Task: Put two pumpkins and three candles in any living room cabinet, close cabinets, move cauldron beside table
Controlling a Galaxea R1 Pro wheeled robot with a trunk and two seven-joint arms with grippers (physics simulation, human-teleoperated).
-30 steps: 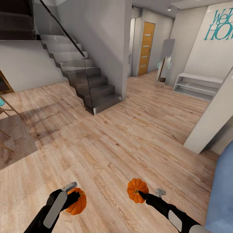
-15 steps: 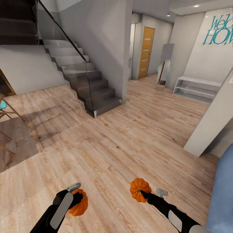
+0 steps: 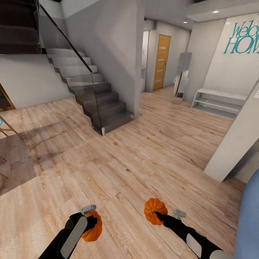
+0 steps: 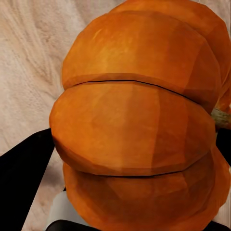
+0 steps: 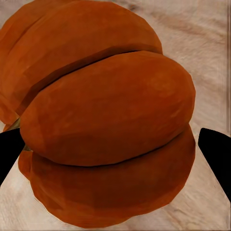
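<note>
Orange pumpkins ride in both hands: the left claw (image 3: 90,220) pinches one pumpkin (image 3: 92,230), the right claw (image 3: 158,216) pinches the other pumpkin (image 3: 155,211), both held low over the plank floor (image 3: 118,158). Stairs (image 3: 97,100) and a hallway lie ahead, with no cabinet in sight. This looks like the carrying leg, so I'd judge steady driving best: keep both grips firm, arms tucked in, turn gently toward the living room.

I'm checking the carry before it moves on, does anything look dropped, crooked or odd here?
Nothing stands out. The left gripper holds one pumpkin and the right gripper holds the other pumpkin, both above the wood floor, with nothing dropped.
</note>
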